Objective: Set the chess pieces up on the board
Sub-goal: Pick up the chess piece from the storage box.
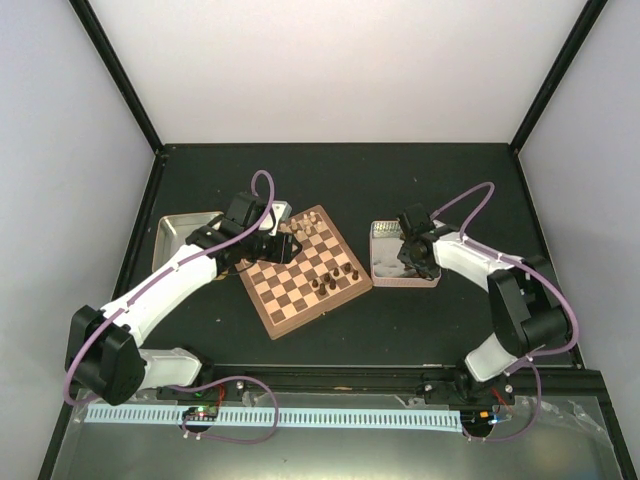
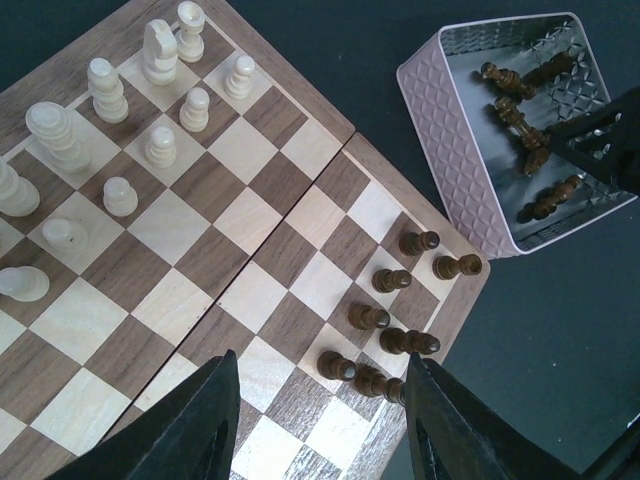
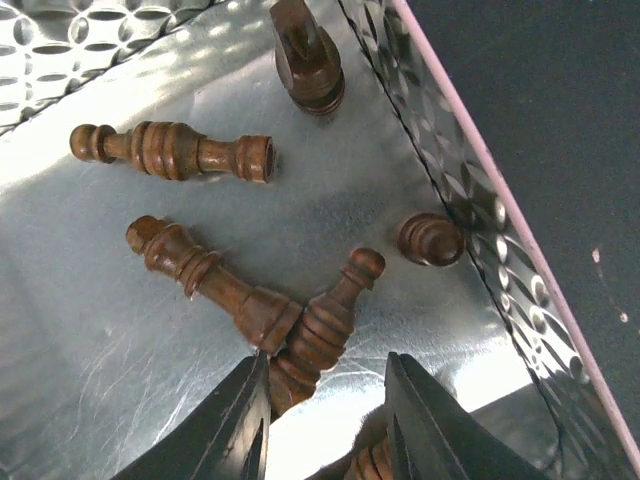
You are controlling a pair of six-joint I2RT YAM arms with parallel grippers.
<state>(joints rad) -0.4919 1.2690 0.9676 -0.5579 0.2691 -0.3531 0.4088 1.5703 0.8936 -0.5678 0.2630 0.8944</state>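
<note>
Step in hand, as judged: lifting another dark chessman out of the pinkish tin (image 3: 490, 250) for the board (image 2: 250, 290). The board lies just beside the tin, with cream pieces (image 2: 160, 145) standing toward one end and standing dark pieces (image 2: 390, 280) upright along the edge nearest the tin. The right gripper (image 3: 325, 365) is down inside the tin, jaws part open, wider than any piece there and gripping nothing. The base of a lying dark piece (image 3: 335, 300) sits just at its left finger and touches a second lying piece (image 3: 200, 265) base to base. The left gripper (image 2: 320, 365) hovers over the board, jaws apart and empty. Recommendations: centre the jaws on the one piece's body before closing, clear of the second, or both may be pinched or one flicked aside. Close across the thick collar, not the tapering neck, as turned wood on slick metal will likely roll. Lift straight up, clear of the tin wall, then set it upright on a vacant square without brushing those already standing
</note>
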